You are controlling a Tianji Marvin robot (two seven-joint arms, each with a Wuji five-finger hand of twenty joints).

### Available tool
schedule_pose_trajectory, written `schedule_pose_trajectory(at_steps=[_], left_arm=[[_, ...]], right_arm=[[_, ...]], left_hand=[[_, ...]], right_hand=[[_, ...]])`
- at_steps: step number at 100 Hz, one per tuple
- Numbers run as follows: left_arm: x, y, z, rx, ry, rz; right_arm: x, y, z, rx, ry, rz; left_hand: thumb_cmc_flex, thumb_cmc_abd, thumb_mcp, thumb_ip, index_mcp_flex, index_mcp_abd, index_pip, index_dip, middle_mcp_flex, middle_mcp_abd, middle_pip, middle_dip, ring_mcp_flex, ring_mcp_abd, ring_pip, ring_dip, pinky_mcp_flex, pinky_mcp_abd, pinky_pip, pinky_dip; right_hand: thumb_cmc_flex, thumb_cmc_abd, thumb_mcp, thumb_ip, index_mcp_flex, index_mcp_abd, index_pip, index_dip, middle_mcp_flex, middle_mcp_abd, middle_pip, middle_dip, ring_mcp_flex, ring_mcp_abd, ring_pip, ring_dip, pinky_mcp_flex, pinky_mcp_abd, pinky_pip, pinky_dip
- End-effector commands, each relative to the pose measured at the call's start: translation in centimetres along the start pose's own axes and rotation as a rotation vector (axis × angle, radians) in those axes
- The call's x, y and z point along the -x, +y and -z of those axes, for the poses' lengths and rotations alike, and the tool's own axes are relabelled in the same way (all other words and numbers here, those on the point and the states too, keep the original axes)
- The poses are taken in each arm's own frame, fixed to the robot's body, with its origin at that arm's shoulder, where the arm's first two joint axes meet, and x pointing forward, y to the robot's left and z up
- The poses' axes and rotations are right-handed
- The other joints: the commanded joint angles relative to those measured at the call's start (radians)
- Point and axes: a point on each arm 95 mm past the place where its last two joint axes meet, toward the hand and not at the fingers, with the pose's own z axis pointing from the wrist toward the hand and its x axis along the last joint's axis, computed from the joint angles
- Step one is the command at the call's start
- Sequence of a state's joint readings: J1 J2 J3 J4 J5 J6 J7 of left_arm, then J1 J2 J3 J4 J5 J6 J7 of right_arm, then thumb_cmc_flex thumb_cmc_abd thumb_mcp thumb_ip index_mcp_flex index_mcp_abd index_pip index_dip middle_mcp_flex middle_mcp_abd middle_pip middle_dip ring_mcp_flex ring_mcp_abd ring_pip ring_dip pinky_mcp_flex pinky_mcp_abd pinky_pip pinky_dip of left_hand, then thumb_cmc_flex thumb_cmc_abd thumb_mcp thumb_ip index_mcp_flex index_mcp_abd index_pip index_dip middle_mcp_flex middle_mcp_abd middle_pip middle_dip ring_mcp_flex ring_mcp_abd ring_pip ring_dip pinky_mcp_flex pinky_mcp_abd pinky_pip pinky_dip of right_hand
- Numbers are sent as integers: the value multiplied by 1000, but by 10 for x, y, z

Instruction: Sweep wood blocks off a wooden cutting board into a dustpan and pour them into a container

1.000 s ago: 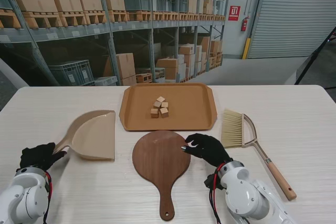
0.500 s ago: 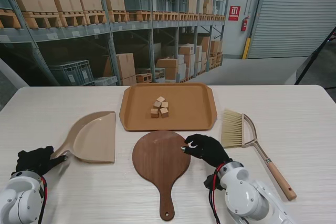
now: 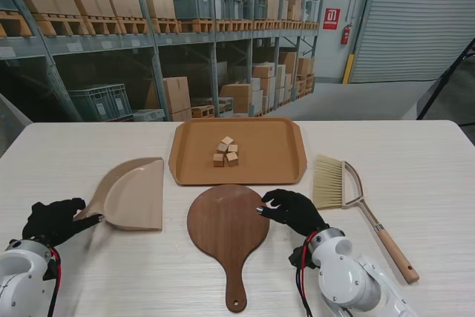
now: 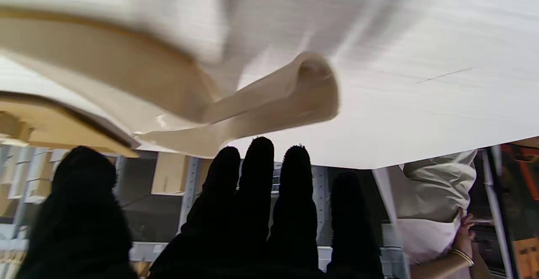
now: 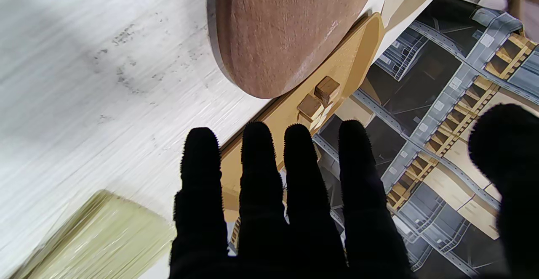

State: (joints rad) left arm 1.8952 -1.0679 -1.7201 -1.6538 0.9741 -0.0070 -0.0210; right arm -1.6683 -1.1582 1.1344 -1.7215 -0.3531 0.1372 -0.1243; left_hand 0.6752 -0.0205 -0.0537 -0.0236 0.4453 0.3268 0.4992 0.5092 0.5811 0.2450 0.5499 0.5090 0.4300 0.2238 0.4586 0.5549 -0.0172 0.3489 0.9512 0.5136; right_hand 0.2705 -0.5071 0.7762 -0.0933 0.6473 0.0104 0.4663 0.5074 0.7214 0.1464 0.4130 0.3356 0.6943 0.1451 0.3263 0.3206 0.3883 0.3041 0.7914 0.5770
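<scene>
Left robot hand (image 3: 53,220) is spread, holding nothing, fingertips just beside the dustpan (image 3: 133,194) handle. Right robot hand (image 3: 292,211) is also spread and unloaded at the cutting board (image 3: 227,229) edge. I see the blocks (image 3: 226,152) in the tray (image 3: 282,155), the brush (image 3: 349,202) on the counter (image 3: 415,161).

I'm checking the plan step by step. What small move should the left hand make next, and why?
Probably draw the open left hand away from the dustpan handle. Its fingers are spread at the handle's tip, gripping nothing. The wood blocks already lie in the tray, so this may be putting the tool down.
</scene>
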Motion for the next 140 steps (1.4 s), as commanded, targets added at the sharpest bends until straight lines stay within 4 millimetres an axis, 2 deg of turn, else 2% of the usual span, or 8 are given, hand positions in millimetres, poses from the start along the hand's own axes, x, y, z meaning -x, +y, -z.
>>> schedule_pose_trajectory(at_steps=[1,17,37,48,65,89,113,140], left_arm=[[-12,-10,0,-13,39,15],[-40,-26,-10,-69,144,122],[-84,-45,-30,-115,281,300],[-108,-52,-38,-110,346,339],[-142,-56,-50,-83,424,413],[-182,-49,-62,-47,478,521],[-211,-33,-68,13,521,601],[-226,-11,-68,115,522,658]], right_arm=[[-4,0,1,-2,9,1],[-10,8,-3,22,29,21],[-19,18,-8,51,46,44],[-24,22,-11,66,48,51],[-30,25,-16,78,48,55],[-27,24,-21,70,32,66],[-19,12,-25,47,-1,73],[-8,3,-24,-4,-30,77]], left_hand=[[-46,17,16,1,-33,-22,-17,-17,-42,3,-57,-8,-39,44,-18,-9,-21,-3,-16,-33],[-73,39,19,1,-44,-31,-58,-25,-68,-3,-86,-14,-55,49,-46,-11,-28,-5,-28,-43],[-83,40,19,1,-38,-117,-146,-48,-89,-51,-200,-88,-66,65,-124,-43,-32,12,-54,-62],[-87,43,18,0,-24,-129,-181,-66,-88,-29,-256,-142,-68,72,-183,-81,-28,26,-80,-76],[-84,50,17,0,19,-85,-231,-89,-95,21,-301,-192,-75,85,-243,-124,-24,34,-101,-87],[-66,45,18,1,97,-33,-268,-108,-52,60,-320,-269,-61,95,-288,-208,14,31,-137,-105],[-55,50,19,1,86,-30,-285,-109,-57,63,-296,-267,-63,105,-242,-201,20,34,-140,-104],[-44,70,20,1,92,-22,-289,-107,-55,79,-296,-263,-65,111,-240,-199,19,41,-134,-100]], right_hand=[[-3,18,-22,22,-17,-28,8,-6,2,-14,5,10,13,-5,16,17,-3,35,-19,20],[-3,19,-23,22,-18,-29,6,-7,1,-13,2,8,12,-8,14,16,-3,35,-21,20],[-6,19,-26,22,-19,-31,3,-8,-3,-12,-6,4,9,-8,7,13,-9,38,-30,16],[-10,20,-30,21,-21,-33,1,-9,-7,-11,-13,0,6,-7,1,10,-12,40,-38,13],[-20,22,-39,21,-27,-33,-5,-12,-15,-11,-26,-7,1,-10,-11,5,-16,42,-52,10],[-34,26,-56,23,-38,-38,-28,-28,-26,-13,-56,-30,-6,-18,-33,-6,-21,45,-73,8],[-43,30,-64,24,-52,-42,-32,-38,-44,-18,-62,-40,-19,-22,-46,-14,-57,56,-116,1],[-44,32,-69,25,-57,-50,-29,-48,-49,-20,-66,-50,-30,-23,-55,-19,-71,65,-162,-2]])
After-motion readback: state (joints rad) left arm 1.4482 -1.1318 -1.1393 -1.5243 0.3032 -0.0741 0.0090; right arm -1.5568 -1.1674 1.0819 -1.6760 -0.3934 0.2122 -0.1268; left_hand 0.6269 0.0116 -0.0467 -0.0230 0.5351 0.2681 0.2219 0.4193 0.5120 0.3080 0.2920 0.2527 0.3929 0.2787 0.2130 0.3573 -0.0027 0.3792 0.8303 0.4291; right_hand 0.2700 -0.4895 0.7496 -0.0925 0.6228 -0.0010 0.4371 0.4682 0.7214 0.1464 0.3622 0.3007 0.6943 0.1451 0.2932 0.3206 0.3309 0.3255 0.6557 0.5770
